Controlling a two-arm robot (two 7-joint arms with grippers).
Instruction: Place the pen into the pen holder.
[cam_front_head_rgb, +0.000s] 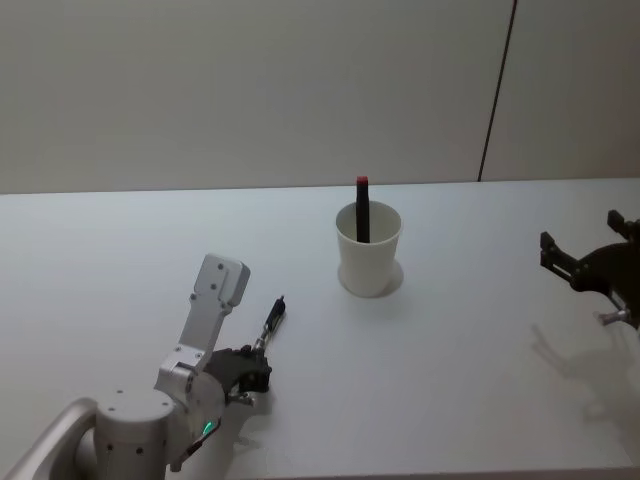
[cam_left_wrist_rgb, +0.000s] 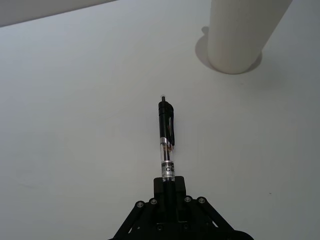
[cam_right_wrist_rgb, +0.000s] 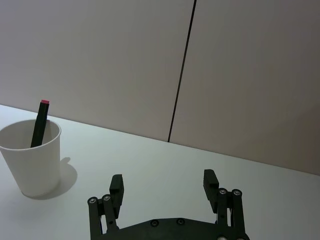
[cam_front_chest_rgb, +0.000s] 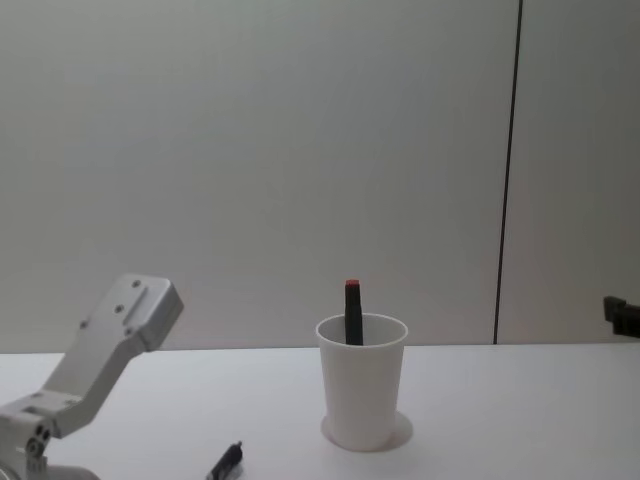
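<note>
A black and clear pen sticks forward out of my left gripper, which is shut on its lower end. In the head view the left gripper is low over the table at front left, with the pen pointing toward the pen holder. That holder is a white paper cup standing upright mid-table, some way beyond the pen's tip. A black marker with a red end leans inside it. My right gripper hangs open and empty at the far right.
The white table runs to a grey wall behind it, with a dark vertical seam in the wall. Bare surface lies between the pen and the cup.
</note>
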